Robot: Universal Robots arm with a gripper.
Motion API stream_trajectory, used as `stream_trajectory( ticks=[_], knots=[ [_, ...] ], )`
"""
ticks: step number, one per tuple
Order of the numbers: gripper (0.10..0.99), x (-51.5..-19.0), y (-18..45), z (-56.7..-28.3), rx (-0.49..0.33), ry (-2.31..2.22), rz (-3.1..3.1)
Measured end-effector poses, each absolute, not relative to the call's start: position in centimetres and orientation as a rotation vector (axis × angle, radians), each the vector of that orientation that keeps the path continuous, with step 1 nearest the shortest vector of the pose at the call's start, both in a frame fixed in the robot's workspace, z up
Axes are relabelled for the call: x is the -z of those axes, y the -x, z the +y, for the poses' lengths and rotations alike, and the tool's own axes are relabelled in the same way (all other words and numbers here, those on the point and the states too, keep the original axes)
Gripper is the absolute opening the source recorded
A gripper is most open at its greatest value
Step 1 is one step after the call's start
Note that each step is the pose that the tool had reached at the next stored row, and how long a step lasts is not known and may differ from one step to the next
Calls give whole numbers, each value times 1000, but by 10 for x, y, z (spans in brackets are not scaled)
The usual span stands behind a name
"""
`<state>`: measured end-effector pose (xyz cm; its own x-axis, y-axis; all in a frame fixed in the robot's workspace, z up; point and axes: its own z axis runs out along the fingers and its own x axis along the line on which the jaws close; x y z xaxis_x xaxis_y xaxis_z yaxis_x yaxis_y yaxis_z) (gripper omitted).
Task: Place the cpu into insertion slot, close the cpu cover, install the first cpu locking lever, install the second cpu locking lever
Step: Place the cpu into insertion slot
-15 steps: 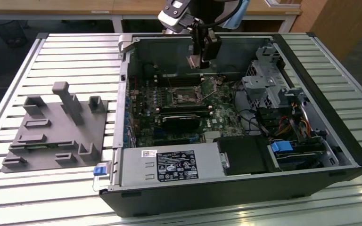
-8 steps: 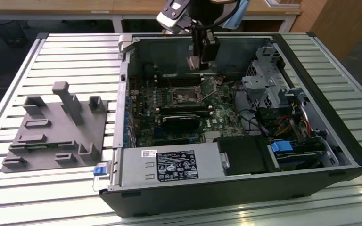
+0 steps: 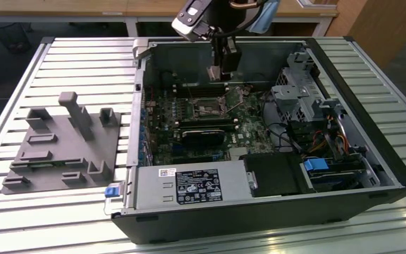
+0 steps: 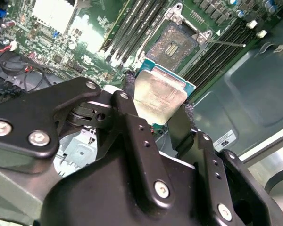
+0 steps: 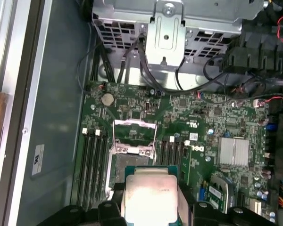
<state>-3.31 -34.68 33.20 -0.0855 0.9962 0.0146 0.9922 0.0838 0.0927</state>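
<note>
The pincer [image 4: 156, 107] is clenched on the cpu [image 4: 162, 89], its fingers pinching opposite edges; the bare insertion slot [image 4: 175, 44] lies just beyond its tips, apart from the chip, on the motherboard [image 5: 198, 108] inside the open computer case [image 3: 259, 217]

The black jaws clamp the cpu [image 4: 160, 94] by two opposite edges, its silvery top facing the camera and a green rim showing. Taking the jaws' reach as twelve o'clock, the insertion slot [image 4: 172, 46] lies at about twelve o'clock of the chip, near but apart from it, its dark pin field bare inside a silver frame. Long memory slots [image 4: 132, 28] flank the socket at ten o'clock, with more of them at two o'clock. A pale finned heatsink [image 4: 54, 14] stands at ten o'clock, well apart. Red wires [image 4: 9, 49] run at nine o'clock.
</note>
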Motion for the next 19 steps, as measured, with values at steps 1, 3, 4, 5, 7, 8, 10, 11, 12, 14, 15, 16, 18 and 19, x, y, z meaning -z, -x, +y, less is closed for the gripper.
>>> stream_trajectory(
  ticks=[1,3,4,5,7,8,10,11,12,14,15,16,18,19],
  knots=[
    [529,-331,34,-346,-121,-2088,2273],
    [529,-328,35,-345,-122,-2088,2273],
    [529,-326,35,-345,-122,-2088,2273],
    [529,-324,35,-345,-122,-2088,2273],
    [529,-322,35,-345,-122,-2088,2274],
    [529,-322,35,-345,-122,-2088,2273],
    [529,-320,35,-344,-122,-2088,2273],
    [529,-320,35,-344,-122,-2088,2273],
    [529,-319,35,-344,-121,-2088,2273],
    [529,-318,35,-344,-122,-2088,2273],
    [529,-318,35,-344,-122,-2088,2273],
    [529,-318,35,-344,-122,-2088,2273],
    [529,-317,35,-344,-122,-2088,2273],
    [529,-317,35,-344,-122,-2088,2273]
  ],
)
